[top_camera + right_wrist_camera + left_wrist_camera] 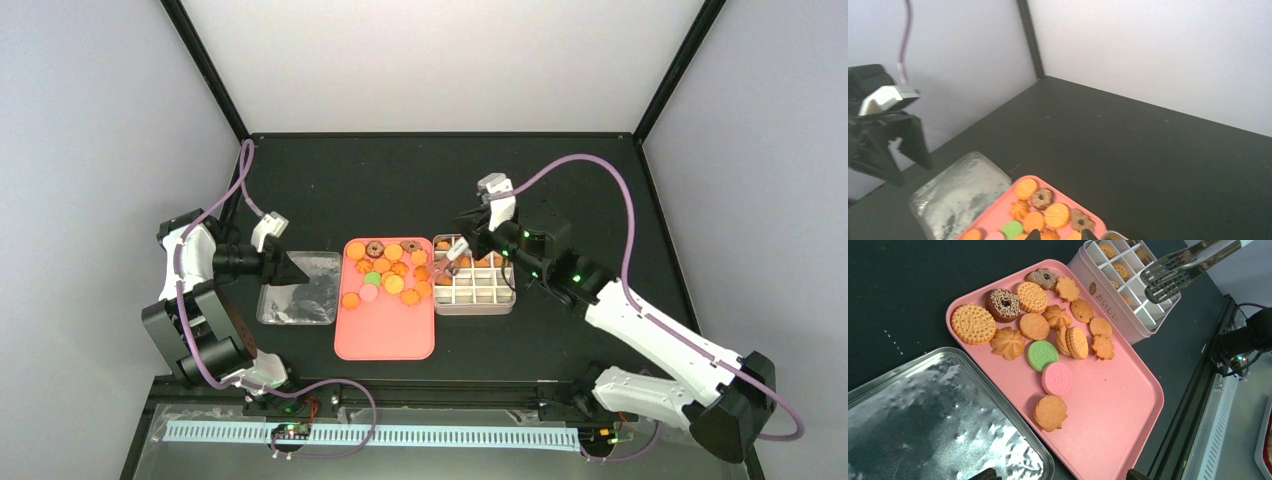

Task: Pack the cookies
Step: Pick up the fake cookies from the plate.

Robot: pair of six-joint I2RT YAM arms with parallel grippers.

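Most cookies (pixel 1034 326) are spread on the pink tray (pixel 1108 410); a few are seated in cells of the gridded tin (pixel 1103 300). Metal tongs (pixel 1183 267) are clamped in the right pincer (pixel 466 243) over the tin. The left pincer (pixel 292 268) is parted above the silver tray (pixel 923 415).

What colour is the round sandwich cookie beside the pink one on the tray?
Green. The green cookie shows best in the left wrist view, beside the pink cookie.

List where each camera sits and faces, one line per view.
Top external: above, behind the bases, looking down on the table; left arm, right arm show.
Left wrist: over the silver tray, facing across the cookies toward tin and tongs; both fingertips show.
Right wrist: above the tin, facing the left gripper; own fingertips show.
All share the pink tray.
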